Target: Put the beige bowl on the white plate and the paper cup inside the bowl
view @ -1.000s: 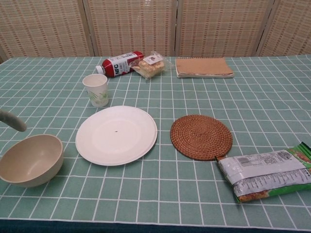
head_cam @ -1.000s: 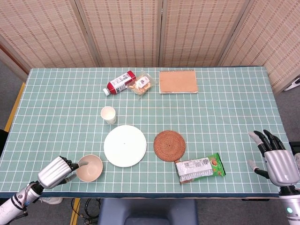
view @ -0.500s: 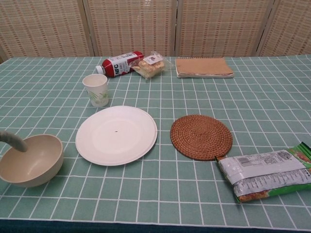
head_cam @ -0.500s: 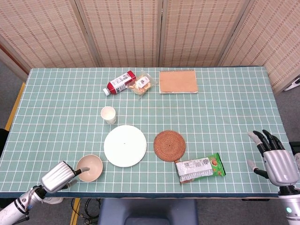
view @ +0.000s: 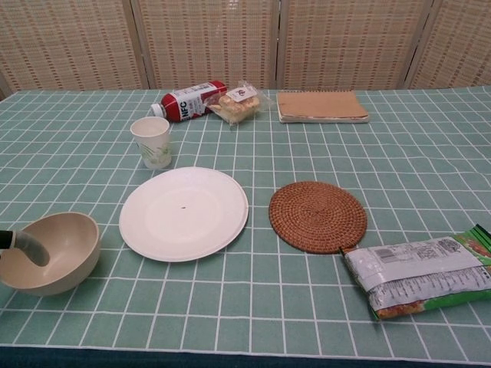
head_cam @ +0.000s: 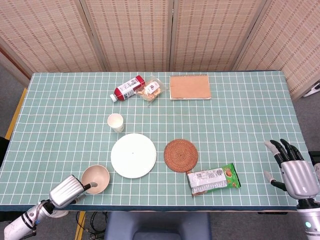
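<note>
The beige bowl (head_cam: 95, 178) stands upright on the table near its front left edge, apart from the white plate (head_cam: 133, 155) to its right. My left hand (head_cam: 66, 191) sits at the bowl's near-left side. One finger (view: 28, 246) reaches over the rim into the bowl, and the other fingers are hidden. The bowl (view: 50, 251) still rests on the table. The paper cup (head_cam: 115, 122) stands upright behind the plate (view: 184, 213). My right hand (head_cam: 295, 171) hovers at the table's front right edge, fingers spread, holding nothing.
A round woven coaster (head_cam: 181, 155) lies right of the plate, with a green snack packet (head_cam: 213, 180) in front of it. A red bottle (head_cam: 127, 88), a wrapped pastry (head_cam: 150, 90) and a brown notebook (head_cam: 189, 87) lie along the back.
My left hand has slid from the bowl's left side round toward its near edge, and its finger now dips deeper into the bowl. The bowl and right hand have barely moved.
</note>
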`<state>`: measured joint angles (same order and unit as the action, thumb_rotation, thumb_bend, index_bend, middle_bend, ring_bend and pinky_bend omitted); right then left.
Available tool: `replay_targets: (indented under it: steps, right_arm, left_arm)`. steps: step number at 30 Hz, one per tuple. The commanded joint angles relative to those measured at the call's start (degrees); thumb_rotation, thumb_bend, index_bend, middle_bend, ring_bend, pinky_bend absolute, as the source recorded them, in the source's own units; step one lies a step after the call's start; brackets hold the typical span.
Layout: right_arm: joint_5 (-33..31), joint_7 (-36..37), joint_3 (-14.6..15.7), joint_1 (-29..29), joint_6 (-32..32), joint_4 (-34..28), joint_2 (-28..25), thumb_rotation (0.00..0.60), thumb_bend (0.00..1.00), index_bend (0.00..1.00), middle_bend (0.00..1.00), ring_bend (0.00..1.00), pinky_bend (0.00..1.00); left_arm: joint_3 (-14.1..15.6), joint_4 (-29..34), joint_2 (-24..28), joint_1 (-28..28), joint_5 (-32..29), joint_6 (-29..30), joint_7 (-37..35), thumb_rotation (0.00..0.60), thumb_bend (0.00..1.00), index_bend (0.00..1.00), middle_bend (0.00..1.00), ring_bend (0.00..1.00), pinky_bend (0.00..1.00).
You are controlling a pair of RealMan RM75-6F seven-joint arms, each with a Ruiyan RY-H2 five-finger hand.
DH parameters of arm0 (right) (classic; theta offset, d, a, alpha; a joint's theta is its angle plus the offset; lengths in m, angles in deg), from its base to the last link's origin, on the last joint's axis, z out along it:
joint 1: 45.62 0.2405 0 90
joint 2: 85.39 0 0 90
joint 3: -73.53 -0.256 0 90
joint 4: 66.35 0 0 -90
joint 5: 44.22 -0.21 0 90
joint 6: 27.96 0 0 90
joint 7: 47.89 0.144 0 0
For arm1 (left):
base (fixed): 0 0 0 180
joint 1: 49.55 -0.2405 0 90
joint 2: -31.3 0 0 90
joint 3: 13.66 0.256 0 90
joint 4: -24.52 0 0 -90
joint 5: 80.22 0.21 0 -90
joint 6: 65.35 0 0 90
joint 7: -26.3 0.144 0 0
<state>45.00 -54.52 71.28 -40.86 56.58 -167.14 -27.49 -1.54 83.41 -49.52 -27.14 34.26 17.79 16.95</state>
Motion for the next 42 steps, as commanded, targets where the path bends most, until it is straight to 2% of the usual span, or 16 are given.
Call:
replay_targets:
  steps: [1, 4, 14, 21, 26, 33, 42]
  right_arm:
    - [0.0, -0.1, 0.0, 0.0, 0.0, -0.1, -0.1, 0.600, 0.26, 0.12, 0.12, 0.04, 0.12]
    - [-0.1, -0.1, 0.0, -0.1, 0.1, -0.2, -0.3, 0.600, 0.26, 0.12, 0.12, 0.04, 0.12]
    - [-0.3, -0.1, 0.0, -0.1, -0.1, -0.2, -0.2, 0.600, 0.26, 0.12, 0.12, 0.04, 0.12]
    - [-0.4, 0.0, -0.1, 0.0, -0.2, -0.2, -0.2, 0.600, 0.26, 0.12, 0.12, 0.04, 0.12]
    - [-0.3, 0.0, -0.1, -0.1, 0.0, -0.2, -0.3, 0.600, 0.26, 0.12, 0.12, 0.04, 0.12]
    - [-0.3, 0.5, -0.2, -0.1, 0.1, 0.2, -0.2, 0.600, 0.26, 0.12, 0.12, 0.04, 0.12]
    - [-0.4, 1.3, -0.2, -0.2, 0.2, 0.8, -0.3, 0.600, 0.26, 0.12, 0.12, 0.04, 0.12]
  left_arm:
    - [-0.2, -2.6, -2.3, 0.1, -0.5, 0.6, -1.5, 0.600, 0.29, 0.37, 0.93, 0.94, 0.98]
    - [-0.2, -4.5, -3.8, 0.1, -0.8, 1.2, -2.4, 0.600, 0.32, 0.40, 0.93, 0.94, 0.99]
    - [0.3, -7.2, -5.3, 0.7, -1.4, 2.1, -3.5, 0.600, 0.50, 0.50, 0.94, 0.94, 0.99]
    - [0.3, -6.8, -5.0, 1.1, -1.9, 2.4, -2.8, 0.600, 0.52, 0.52, 0.94, 0.94, 0.99]
    - [-1.4, -5.2, -3.6, 3.2, -2.1, 2.9, -1.1, 0.600, 0.52, 0.52, 0.94, 0.94, 0.99]
    - [-5.2, -0.7, -1.7, 8.6, -2.9, 0.6, 1.8, 0.600, 0.52, 0.52, 0.94, 0.94, 0.99]
    - [-8.0, 0.2, -3.9, 13.9, -4.9, -5.3, 3.6, 0.600, 0.52, 0.52, 0.94, 0.94, 0.99]
